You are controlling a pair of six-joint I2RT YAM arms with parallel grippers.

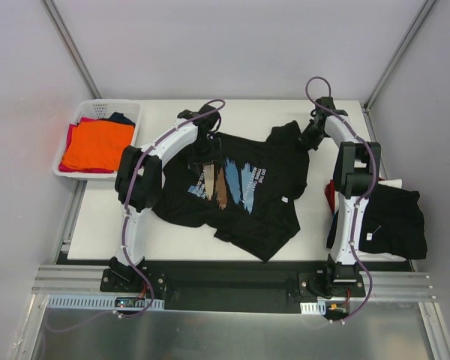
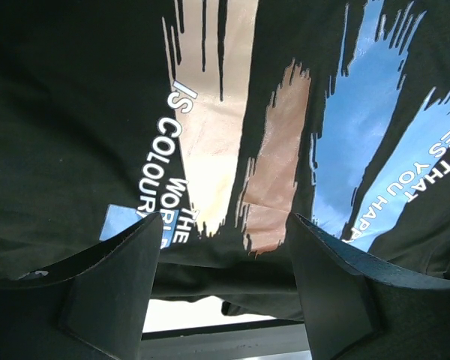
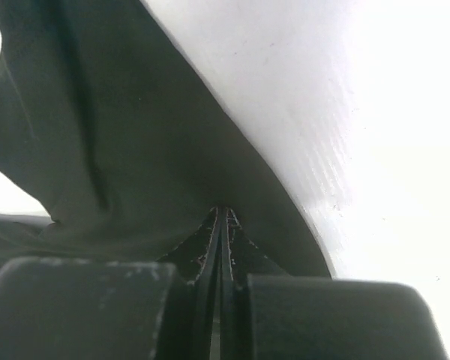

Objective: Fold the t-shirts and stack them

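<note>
A black t-shirt (image 1: 247, 195) with blue, tan and brown brush strokes and white text lies spread and rumpled across the middle of the white table (image 1: 180, 240). My left gripper (image 1: 208, 154) hovers over its printed chest, open. In the left wrist view the print (image 2: 277, 150) fills the frame, and nothing sits between the fingers of the left gripper (image 2: 226, 225). My right gripper (image 1: 311, 139) is at the shirt's far right sleeve. In the right wrist view the right gripper (image 3: 223, 211) is shut, its tips pinched into black cloth (image 3: 97, 135).
A white lattice basket (image 1: 109, 103) at the far left holds an orange shirt (image 1: 97, 144) over red and navy ones. A black shirt (image 1: 394, 217) lies folded at the right edge, with a bit of red cloth (image 1: 330, 196) beside the right arm.
</note>
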